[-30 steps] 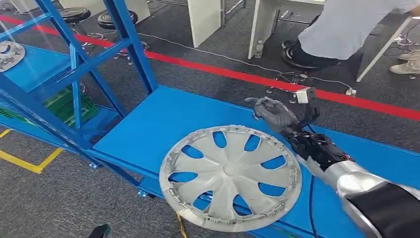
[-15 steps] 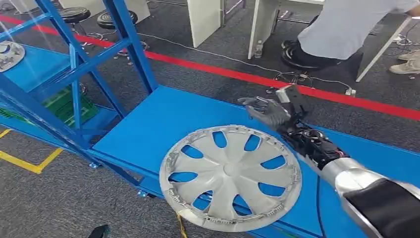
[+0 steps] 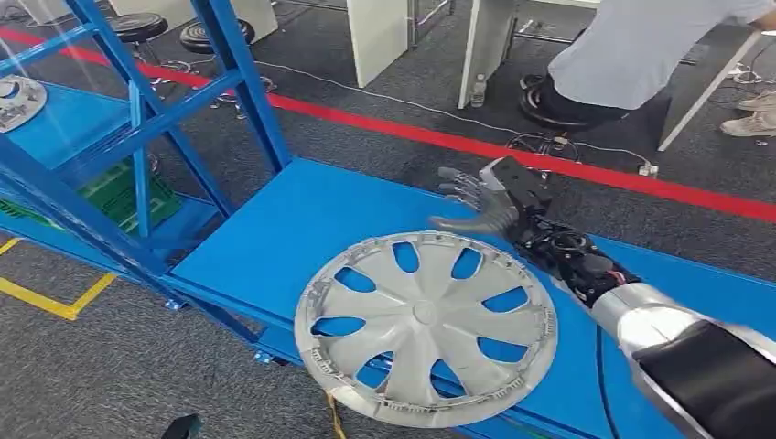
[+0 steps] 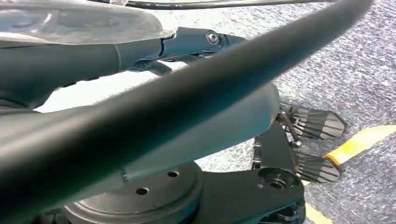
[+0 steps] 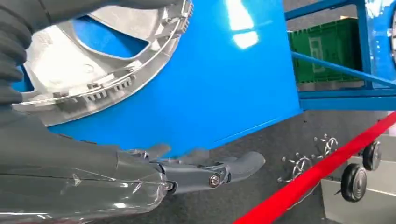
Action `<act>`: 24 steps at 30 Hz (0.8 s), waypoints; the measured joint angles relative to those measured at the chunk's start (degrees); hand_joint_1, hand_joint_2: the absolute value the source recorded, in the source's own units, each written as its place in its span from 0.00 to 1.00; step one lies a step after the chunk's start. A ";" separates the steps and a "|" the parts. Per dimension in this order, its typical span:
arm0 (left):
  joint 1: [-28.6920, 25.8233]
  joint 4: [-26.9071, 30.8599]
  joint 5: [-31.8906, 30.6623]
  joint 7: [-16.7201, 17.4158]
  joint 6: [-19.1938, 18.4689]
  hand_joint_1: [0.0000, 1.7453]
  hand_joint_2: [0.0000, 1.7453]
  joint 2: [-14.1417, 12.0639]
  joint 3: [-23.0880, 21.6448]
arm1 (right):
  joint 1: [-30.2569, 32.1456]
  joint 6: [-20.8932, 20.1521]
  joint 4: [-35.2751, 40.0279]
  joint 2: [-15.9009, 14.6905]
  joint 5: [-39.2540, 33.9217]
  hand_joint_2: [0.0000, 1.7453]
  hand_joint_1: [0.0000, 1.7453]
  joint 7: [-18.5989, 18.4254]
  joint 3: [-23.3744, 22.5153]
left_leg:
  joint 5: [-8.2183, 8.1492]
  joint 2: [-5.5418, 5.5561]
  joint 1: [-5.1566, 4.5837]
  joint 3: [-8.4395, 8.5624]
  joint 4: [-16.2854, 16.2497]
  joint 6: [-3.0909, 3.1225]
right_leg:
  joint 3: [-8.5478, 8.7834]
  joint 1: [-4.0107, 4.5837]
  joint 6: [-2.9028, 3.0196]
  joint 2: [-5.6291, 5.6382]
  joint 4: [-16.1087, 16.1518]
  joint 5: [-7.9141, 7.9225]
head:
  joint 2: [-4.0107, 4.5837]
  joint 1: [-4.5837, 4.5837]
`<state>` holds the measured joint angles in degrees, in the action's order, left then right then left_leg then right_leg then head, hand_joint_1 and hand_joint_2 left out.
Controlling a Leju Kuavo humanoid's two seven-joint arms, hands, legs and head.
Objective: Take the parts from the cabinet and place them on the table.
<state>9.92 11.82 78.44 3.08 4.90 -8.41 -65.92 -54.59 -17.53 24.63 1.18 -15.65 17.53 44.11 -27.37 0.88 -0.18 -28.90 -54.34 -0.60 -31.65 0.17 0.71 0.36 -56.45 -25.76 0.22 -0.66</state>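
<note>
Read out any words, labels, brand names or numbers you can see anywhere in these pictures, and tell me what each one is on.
None can be read.
Hubcap: a small mark at its centre, too small to read.
Green crate: a moulded panel on its side, too blurred to tell if it carries text.
Blue table and right hand: no lettering visible.

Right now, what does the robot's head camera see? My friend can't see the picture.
A silver wheel cover lies flat on a blue table, hanging slightly over its near edge. The robot's right hand is beside the cover's far rim, fingers spread, holding nothing. A blue cabinet frame stands to the left.
</note>
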 joint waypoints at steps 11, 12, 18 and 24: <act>0.00 0.00 0.00 0.02 0.00 0.00 0.00 -0.02 0.00 | -0.11 0.00 0.00 -0.02 0.09 1.00 0.00 0.00 1.18 | 0.00 0.00 0.00 0.00 0.00 0.00 | 0.00 0.00 0.00 0.00 0.00 0.00 | 0.00 0.00; 0.00 0.00 0.00 0.00 0.00 0.00 0.00 -0.02 0.00 | -0.13 0.00 0.00 -0.02 0.09 1.00 0.00 0.00 1.31 | 0.00 0.00 0.00 0.00 0.00 0.00 | 0.00 0.00 0.00 0.00 0.00 0.00 | 0.00 0.00; 0.00 0.00 0.00 0.02 0.00 0.00 0.00 -0.07 0.00 | -0.15 0.02 0.00 -0.04 0.09 1.00 0.00 0.00 1.66 | 0.00 0.00 0.00 0.00 0.00 0.00 | 0.00 0.00 0.00 0.00 0.00 0.00 | 0.00 0.00; 0.00 0.00 0.00 0.00 0.00 0.00 0.00 -0.09 0.00 | -0.15 0.09 0.00 -0.07 0.09 1.00 0.00 0.00 1.86 | 0.00 0.00 0.00 0.00 0.00 0.00 | 0.00 0.00 0.00 0.00 0.00 0.00 | 0.00 0.00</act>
<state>9.92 11.82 78.44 3.08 4.90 -8.50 -65.92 -54.73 -17.44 24.63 1.11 -15.56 17.53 45.97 -27.37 0.88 -0.18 -28.90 -54.34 -0.60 -31.65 0.17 0.71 0.36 -56.44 -25.76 0.22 -0.66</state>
